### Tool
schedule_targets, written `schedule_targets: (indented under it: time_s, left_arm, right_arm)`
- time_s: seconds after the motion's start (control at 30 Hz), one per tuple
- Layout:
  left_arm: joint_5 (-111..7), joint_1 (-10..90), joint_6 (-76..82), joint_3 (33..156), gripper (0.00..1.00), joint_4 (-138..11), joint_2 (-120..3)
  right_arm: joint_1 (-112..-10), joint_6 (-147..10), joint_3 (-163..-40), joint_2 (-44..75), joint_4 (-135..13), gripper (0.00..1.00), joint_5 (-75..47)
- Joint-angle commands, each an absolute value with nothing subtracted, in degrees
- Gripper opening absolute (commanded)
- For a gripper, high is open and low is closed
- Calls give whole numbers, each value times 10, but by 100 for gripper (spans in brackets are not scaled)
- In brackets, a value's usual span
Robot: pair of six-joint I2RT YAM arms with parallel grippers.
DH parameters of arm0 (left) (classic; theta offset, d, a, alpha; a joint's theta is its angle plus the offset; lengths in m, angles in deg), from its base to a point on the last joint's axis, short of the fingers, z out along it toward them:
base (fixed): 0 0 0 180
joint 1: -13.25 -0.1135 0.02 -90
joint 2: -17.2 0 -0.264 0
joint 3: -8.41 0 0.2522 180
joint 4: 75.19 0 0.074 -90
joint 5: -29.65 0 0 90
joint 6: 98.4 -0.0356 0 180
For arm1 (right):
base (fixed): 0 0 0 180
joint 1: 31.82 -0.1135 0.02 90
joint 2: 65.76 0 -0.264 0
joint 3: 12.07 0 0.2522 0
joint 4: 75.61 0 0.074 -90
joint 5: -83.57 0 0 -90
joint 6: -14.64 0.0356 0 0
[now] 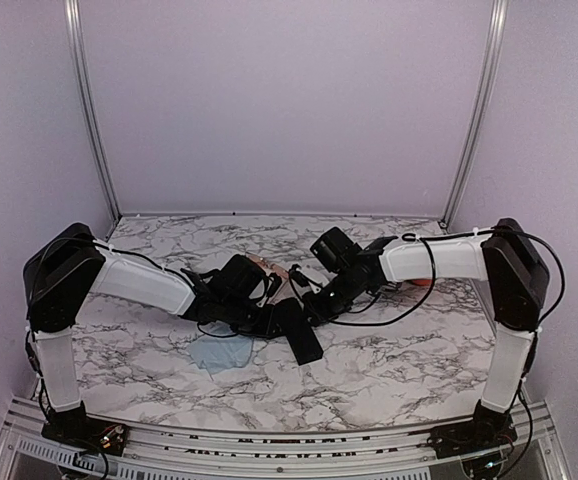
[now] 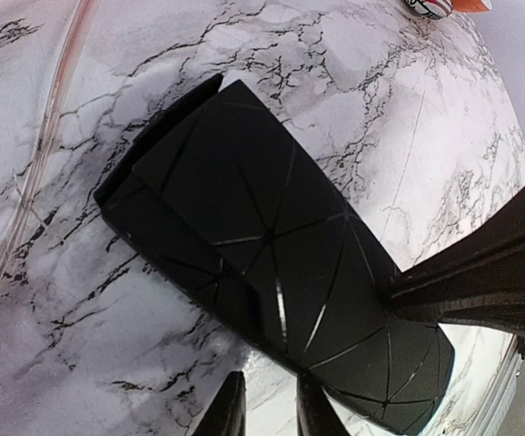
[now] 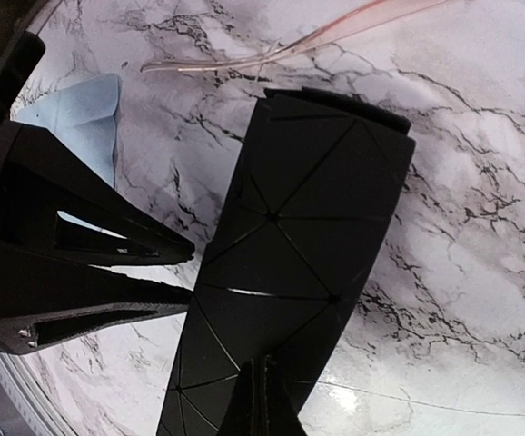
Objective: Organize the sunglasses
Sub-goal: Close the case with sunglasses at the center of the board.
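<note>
Though partly hidden behind the left wrist, sunglasses point(image 1: 271, 268): pinkish pair, lies on the table point(image 1: 399, 350) at the far side of the black case point(image 1: 304, 340), between the two wrists; frame type cannot be told.
Temple point(image 3: 335, 32): thin translucent pinkish strip, runs across the marble just past the far end of the black case. In the left wrist view, skirts the left margin, apart from the case.
Sunglasses relative to right gripper point(image 3: 258, 392): well apart, with most of the case's length between.
Sunglasses relative to left gripper point(image 2: 270, 381): near but not touching, off to one side of the fingers and outside the jaws.
Left gripper: jaws narrowly parted, marble showing in the gap, nothing seen between them. Fingertips sit at the long edge of the black case.
Right gripper: fingers pressed together, clamped on nothing. Tips point down at the top face of the black case near its near end, on it or just above; cannot tell which.
Black case: oblong, faceted with fold lines, lies flat at mid-table, set at an angle.
Blue cloth point(image 1: 219, 355): pale, lies flat on the near side of the left gripper, beside the case.
Table: white marble pattern, dark veins.
</note>
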State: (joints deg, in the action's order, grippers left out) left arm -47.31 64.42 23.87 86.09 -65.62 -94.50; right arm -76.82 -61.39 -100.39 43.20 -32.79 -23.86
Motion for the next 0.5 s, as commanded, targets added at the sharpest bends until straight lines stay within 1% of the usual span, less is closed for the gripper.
schedule_targets:
  time_s: [0.0,0.3,0.47]
  left_arm:
    - [-469,648,238,864,20,-650,-949]
    - [-475,648,238,855,20,-650,-947]
    - [-485,648,237,850,19,-645,-945]
  right_arm:
    - [-774,-604,-1021,442,-345,0,-247]
    - [-777,-592,-990,453,-376,0,-256]
    - [-779,-587,-963,452,-380,0,-239]
